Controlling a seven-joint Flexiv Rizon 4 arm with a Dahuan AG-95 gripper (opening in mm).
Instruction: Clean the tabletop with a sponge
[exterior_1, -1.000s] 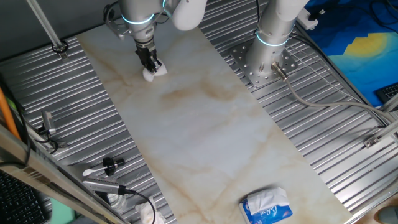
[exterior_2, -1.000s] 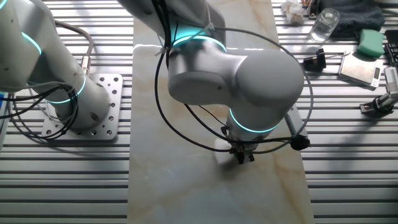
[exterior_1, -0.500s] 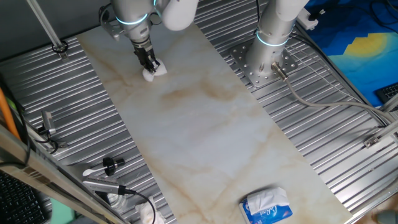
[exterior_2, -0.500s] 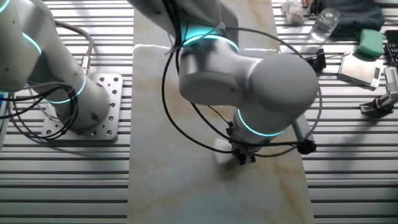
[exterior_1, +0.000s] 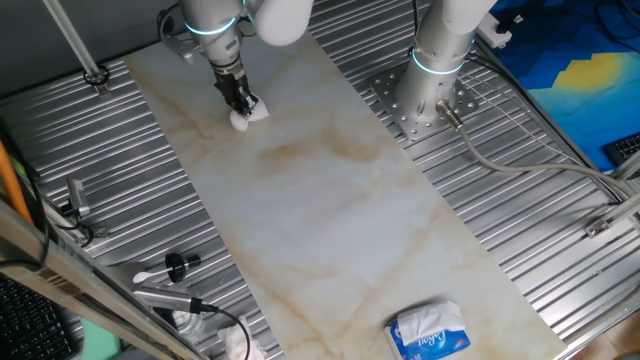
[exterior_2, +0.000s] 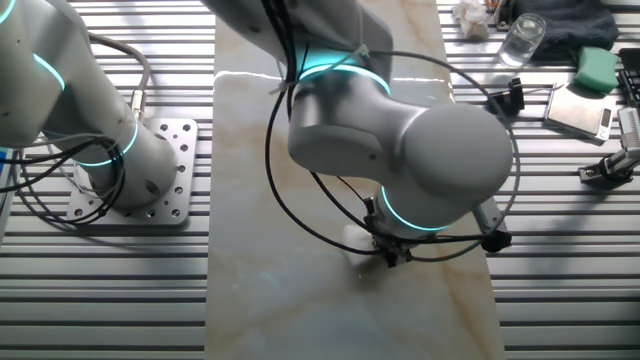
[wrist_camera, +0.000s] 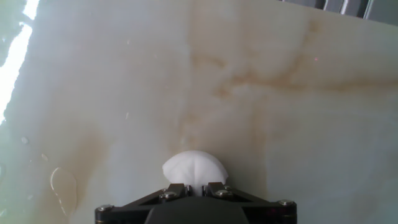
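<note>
- The tabletop (exterior_1: 330, 210) is the biggest thing here, a long pale marble-look slab laid diagonally across a ribbed grey metal bench (exterior_1: 520, 220); tan veins and smudges run over it, and from the hand view a few water droplets (wrist_camera: 62, 185) sit on it near the left side
- The arm (exterior_2: 400, 150) leans in over the slab's far end, its bulky grey joints ringed with teal light, hanging almost straight down, which I'd guess is so it can press squarely on the surface
- A second arm's base (exterior_1: 432, 95) is bolted to a plate beside the slab and takes no part
- The blue-and-white tissue pack (exterior_1: 430, 332) lies at the near end of the slab, well apart from the work
- The end effector (exterior_1: 240, 100) is closed on the sponge (exterior_1: 247, 117), the fingers pinching it from above so the white foam bulges out below them and touches the marble
- The sponge sits near the far end of the slab, about midway between the long edges; most of the surface, including the brown smudges towards the middle, looks to me not yet wiped
- Small clutter lies off the slab: a black knob (exterior_1: 177, 264) and a white wad of cloth (exterior_1: 232, 343) on the ribbed metal, well clear of any wiping path
</note>
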